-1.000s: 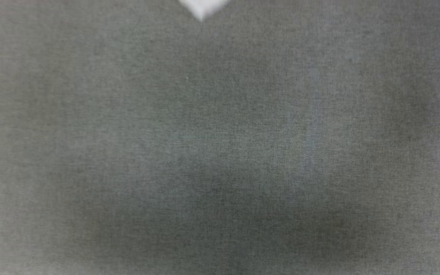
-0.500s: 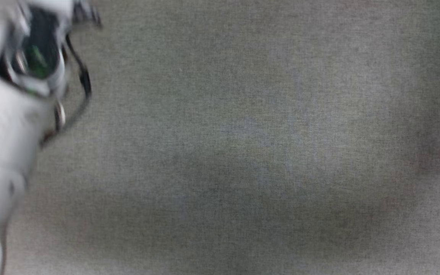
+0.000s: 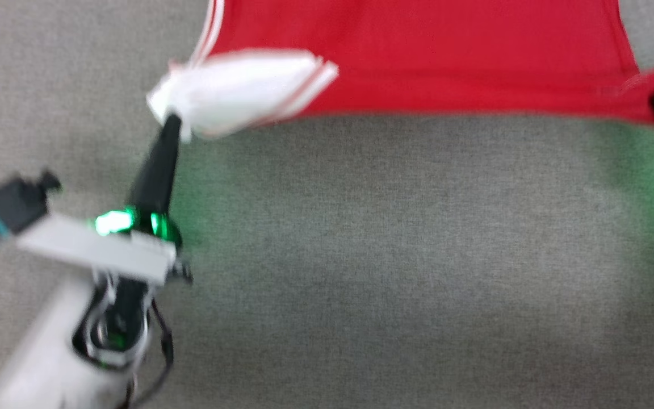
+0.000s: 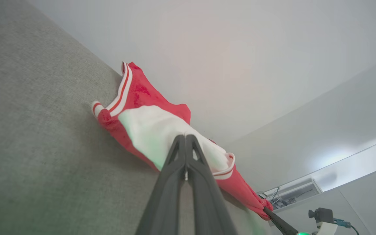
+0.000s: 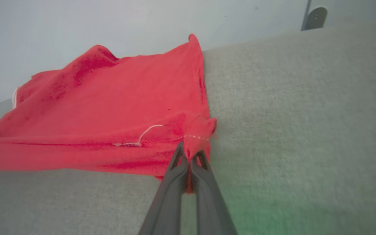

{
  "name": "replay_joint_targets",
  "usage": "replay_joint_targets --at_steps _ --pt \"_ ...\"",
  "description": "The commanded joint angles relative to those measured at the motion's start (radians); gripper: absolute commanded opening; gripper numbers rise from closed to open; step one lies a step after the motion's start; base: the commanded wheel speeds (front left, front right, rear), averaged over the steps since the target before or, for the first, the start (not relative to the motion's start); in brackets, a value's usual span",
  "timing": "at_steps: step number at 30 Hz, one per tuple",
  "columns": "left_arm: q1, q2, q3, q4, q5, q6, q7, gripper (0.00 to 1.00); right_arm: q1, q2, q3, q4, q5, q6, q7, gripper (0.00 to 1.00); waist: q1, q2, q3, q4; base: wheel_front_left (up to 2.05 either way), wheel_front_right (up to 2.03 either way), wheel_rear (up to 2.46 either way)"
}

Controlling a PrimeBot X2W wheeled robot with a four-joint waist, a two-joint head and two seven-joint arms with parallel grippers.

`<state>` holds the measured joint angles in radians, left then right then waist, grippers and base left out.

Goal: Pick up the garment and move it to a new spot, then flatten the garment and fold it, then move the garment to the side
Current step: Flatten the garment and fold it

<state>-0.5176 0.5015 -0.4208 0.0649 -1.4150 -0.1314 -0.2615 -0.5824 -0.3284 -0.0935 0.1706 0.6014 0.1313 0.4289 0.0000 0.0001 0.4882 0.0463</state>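
The garment (image 3: 418, 57), a red jersey with white sleeves and red-white striped trim, is stretched across the top of the head view over the grey cloth-covered table (image 3: 361, 255). My left gripper (image 3: 171, 120) is shut on the bunched white sleeve (image 3: 236, 94) at the garment's left end. In the left wrist view that gripper (image 4: 185, 138) pinches the white sleeve (image 4: 148, 127). My right gripper (image 3: 653, 102) is shut on the garment's red right corner. In the right wrist view it (image 5: 188, 153) pinches the hem corner (image 5: 201, 130) of the garment (image 5: 109, 107). The number is hidden.
The grey table surface (image 5: 289, 114) runs wide in front of the garment. A pale wall (image 4: 240, 49) stands behind the table's far edge. A shelf with cables (image 4: 292, 195) shows beyond the table in the left wrist view.
The head view showed mostly bare grey cloth; now it shows both grippers holding the garment stretched between them. The left arm came into view half a second ago.
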Motion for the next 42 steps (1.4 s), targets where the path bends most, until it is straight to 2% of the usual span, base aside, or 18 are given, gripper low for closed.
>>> replay_joint_targets --at_steps 1,7,8,13,19,23,29,37,42 --pt "0.072 0.004 0.014 -0.047 0.023 0.002 -0.004 0.0 0.081 0.009 -0.031 -0.084 -0.001 -0.001 0.04 0.0 0.0 -0.0001 -0.029 0.002 0.0 0.0 0.0" --pt "0.282 0.029 0.087 -0.213 0.095 0.002 -0.003 0.0 0.306 0.069 -0.135 -0.363 -0.014 -0.001 0.197 0.0 0.0 -0.0001 -0.061 0.004 0.0 0.0 0.0" --pt "0.282 0.029 0.087 -0.213 0.095 0.002 -0.003 0.0 0.306 0.069 -0.135 -0.363 -0.014 -0.001 0.197 0.0 0.0 -0.0001 -0.061 0.004 0.0 0.0 0.0" --pt "0.425 0.027 0.136 -0.323 0.156 0.002 -0.003 0.0 0.444 0.13 -0.217 -0.557 -0.011 -0.001 0.303 0.0 0.0 -0.0001 -0.075 0.014 0.0 0.0 0.0" --pt "0.566 0.039 0.164 -0.441 0.206 0.002 -0.003 0.0 0.558 0.184 -0.268 -0.723 -0.008 -0.001 0.396 0.0 0.0 -0.0001 -0.079 0.019 0.0 0.0 0.0" --pt "0.618 0.047 0.173 -0.479 0.232 0.002 -0.003 0.0 0.601 0.204 -0.289 -0.792 -0.004 -0.001 0.433 0.0 0.0 -0.0001 -0.079 0.022 0.0 0.0 0.0" --pt "0.529 0.056 0.13 -0.444 0.255 0.002 -0.003 0.0 0.536 0.192 -0.266 -0.762 -0.008 -0.001 0.439 0.0 0.0 -0.0001 -0.075 0.019 0.0 0.0 0.0" --pt "0.263 0.091 0.01 -0.301 0.232 0.002 0.011 0.0 0.339 0.135 -0.188 -0.578 -0.03 -0.001 0.413 0.0 0.0 -0.0001 -0.054 0.013 0.0 0.0 0.0" --pt "0.128 0.088 -0.031 -0.191 0.195 0.002 0.007 0.0 0.24 0.113 -0.172 -0.46 -0.048 -0.001 0.365 0.0 0.0 -0.0001 -0.022 0.015 0.0 0.0 0.0"
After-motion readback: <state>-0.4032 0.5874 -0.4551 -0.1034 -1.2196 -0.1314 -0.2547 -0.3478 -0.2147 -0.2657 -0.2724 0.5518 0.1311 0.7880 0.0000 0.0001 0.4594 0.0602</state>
